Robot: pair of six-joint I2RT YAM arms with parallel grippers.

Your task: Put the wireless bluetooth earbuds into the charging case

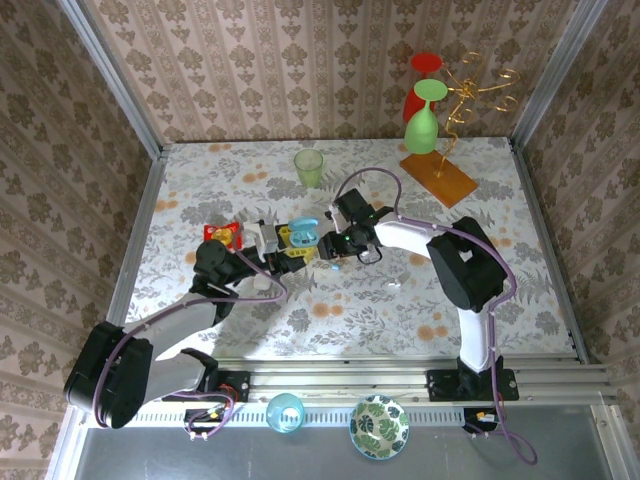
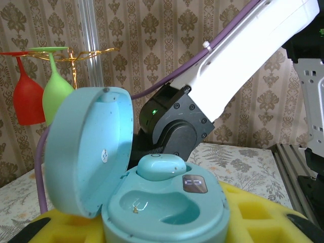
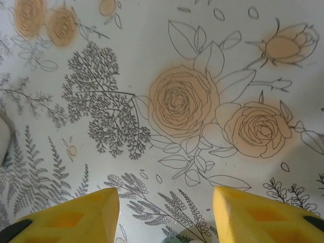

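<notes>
**A:** What is sitting closest in, on this side of the charging case [image 2: 167, 207]?

**B:** A teal cup [image 1: 285, 412] and a leaf-patterned bowl [image 1: 379, 427] are resting by the arms' bases, well short of the case.

**A:** And at the case itself?

**B:** The left pincer [image 1: 296, 246] is clamping it between yellow pads [image 2: 263, 223], and the lid [image 2: 88, 152] is standing open. One earbud [image 2: 161, 166] is lying in the case's right hollow, with a second hollow to its left.

**A:** And the right pincer [image 3: 164, 202]?

**B:** It is hovering just right of the case, its fingers standing apart over the flowered tabletop [image 3: 177, 61].

**A:** What is farther off?

**B:** A green cup [image 1: 309, 167] is standing upright beyond the case. Farther still, off to the case's right, a red glass [image 1: 420, 95] and a green glass [image 1: 425, 125] are hanging upside down from a gold wire stand [image 1: 468, 95].
</notes>
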